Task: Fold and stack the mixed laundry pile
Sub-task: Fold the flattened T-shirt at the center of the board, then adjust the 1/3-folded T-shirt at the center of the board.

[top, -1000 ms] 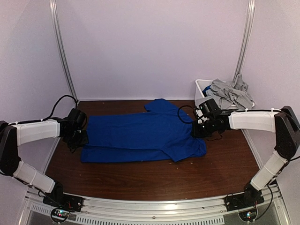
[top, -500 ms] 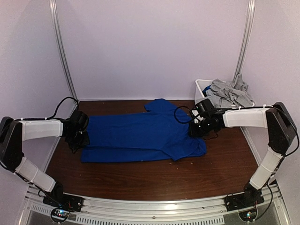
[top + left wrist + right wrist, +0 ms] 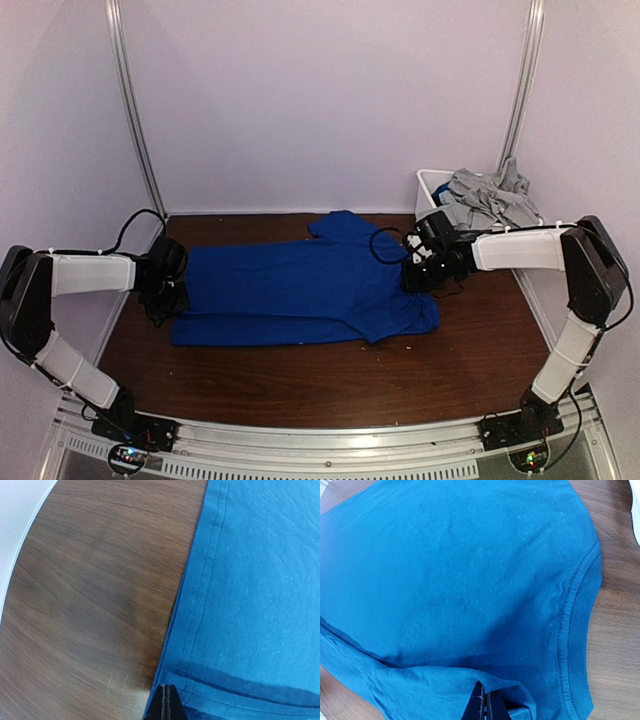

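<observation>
A royal-blue shirt [image 3: 300, 285] lies spread flat on the brown table [image 3: 300, 385], its near edge folded over in a narrow strip. My left gripper [image 3: 168, 297] is at the shirt's left hem. In the left wrist view its jaws [image 3: 169, 701] are shut at the folded hem corner of the shirt [image 3: 250, 580]. My right gripper [image 3: 415, 283] is at the shirt's right end by the collar. In the right wrist view its jaws [image 3: 485, 701] are shut on a puckered fold of the shirt [image 3: 445, 570]. Light-grey garments [image 3: 490, 198] are heaped in the bin.
A white plastic bin [image 3: 428, 186] stands at the back right corner, close behind my right arm, and its corner shows in the right wrist view [image 3: 636, 510]. Bare table [image 3: 90, 580] lies left of the hem. White walls enclose the back and sides.
My right gripper has shifted a little left and back over the shirt's right end. My left gripper has barely moved. The shirt's outline is about the same.
</observation>
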You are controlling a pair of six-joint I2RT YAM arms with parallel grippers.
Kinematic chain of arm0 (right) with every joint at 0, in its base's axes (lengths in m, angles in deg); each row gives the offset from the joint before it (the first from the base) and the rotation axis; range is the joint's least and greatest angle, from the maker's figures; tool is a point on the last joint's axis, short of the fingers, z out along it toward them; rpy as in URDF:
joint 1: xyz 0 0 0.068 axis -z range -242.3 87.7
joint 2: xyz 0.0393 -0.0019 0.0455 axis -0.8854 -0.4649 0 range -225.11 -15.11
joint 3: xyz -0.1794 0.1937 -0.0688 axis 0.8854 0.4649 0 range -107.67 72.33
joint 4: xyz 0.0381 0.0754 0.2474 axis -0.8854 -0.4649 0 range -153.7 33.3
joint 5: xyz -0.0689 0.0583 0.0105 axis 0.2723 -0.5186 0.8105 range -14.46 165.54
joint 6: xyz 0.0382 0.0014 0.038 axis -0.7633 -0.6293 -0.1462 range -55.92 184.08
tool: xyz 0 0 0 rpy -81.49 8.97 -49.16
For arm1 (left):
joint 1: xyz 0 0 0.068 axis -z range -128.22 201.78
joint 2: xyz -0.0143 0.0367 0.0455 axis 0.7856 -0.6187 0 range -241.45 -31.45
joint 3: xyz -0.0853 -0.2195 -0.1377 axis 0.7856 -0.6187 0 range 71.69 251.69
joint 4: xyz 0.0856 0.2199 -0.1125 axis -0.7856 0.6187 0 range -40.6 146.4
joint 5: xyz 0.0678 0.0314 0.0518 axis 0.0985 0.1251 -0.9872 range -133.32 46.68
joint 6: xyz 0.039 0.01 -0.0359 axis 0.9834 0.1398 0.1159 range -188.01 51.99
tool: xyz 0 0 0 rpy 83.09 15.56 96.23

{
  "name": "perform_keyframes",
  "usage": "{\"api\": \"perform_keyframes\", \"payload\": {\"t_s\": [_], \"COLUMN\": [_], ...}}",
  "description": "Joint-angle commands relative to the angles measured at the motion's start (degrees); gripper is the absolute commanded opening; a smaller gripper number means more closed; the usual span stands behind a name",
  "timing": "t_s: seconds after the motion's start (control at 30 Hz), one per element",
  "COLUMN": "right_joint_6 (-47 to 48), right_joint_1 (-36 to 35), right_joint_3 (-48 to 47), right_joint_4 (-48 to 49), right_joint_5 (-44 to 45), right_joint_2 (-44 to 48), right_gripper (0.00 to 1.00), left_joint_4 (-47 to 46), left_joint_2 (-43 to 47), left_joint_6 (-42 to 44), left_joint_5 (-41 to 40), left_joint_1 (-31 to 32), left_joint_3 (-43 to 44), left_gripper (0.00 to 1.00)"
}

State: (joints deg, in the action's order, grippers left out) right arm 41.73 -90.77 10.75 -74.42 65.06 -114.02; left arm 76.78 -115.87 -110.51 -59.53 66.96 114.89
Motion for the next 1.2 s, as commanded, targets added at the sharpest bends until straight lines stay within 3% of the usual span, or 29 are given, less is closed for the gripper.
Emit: {"api": "perform_keyframes", "payload": {"t_s": [0.0, 0.13, 0.2, 0.37, 0.43, 0.5, 0.73, 0.97, 1.17], "right_joint_6": [0.69, 1.9, 2.59, 3.01, 3.52, 4.26, 5.69, 6.73, 6.53], "right_joint_1": [0.48, 0.55, 0.58, 1.65, 2.2, 2.63, 2.9, 2.98, 3.19], "right_joint_3": [-0.99, -2.32, -3.34, -2.91, -2.16, -0.9, 8.23, 15.15, 15.86], "right_joint_4": [0.98, 0.44, -0.68, -3.65, -5.25, -6.54, -7.62, -3.19, -3.0], "right_joint_5": [0.79, 0.11, -0.25, -2.01, -3.94, -6.36, -11.53, -12.34, -10.84], "right_joint_2": [0.83, -1.23, -1.87, 4.77, 8.33, 11.92, 19.66, 16.94, 10.47], "right_gripper": [0.0, 0.0, 0.03, 0.5, 0.62, 0.7, 0.68, 0.63, 0.59], "left_joint_4": [-1.47, -2.01, -2.16, -1.44, -0.86, 0.74, 0.39, -2.8, -1.81], "left_joint_2": [0.96, -0.02, -0.62, 3.76, 7.89, 11.46, 17.41, 13.58, 7.58], "left_joint_6": [-0.12, 0.28, 0.61, 2.74, 3.76, 5.4, 9.51, 3.78, -1.1], "left_joint_5": [-0.57, -0.73, -0.32, 0.5, -0.21, 0.26, 15.83, 16.21, 13.73], "left_joint_1": [-0.68, -1.13, -1.52, -1.78, -1.78, -1.79, -0.29, 5.63, 3.95], "left_joint_3": [-1.41, -1.39, -1.08, 0.01, 0.1, 0.67, -3.13, -8.5, -10.26], "left_gripper": [0.0, 0.0, 0.09, 0.49, 0.65, 0.7, 0.72, 0.66, 0.64]}}
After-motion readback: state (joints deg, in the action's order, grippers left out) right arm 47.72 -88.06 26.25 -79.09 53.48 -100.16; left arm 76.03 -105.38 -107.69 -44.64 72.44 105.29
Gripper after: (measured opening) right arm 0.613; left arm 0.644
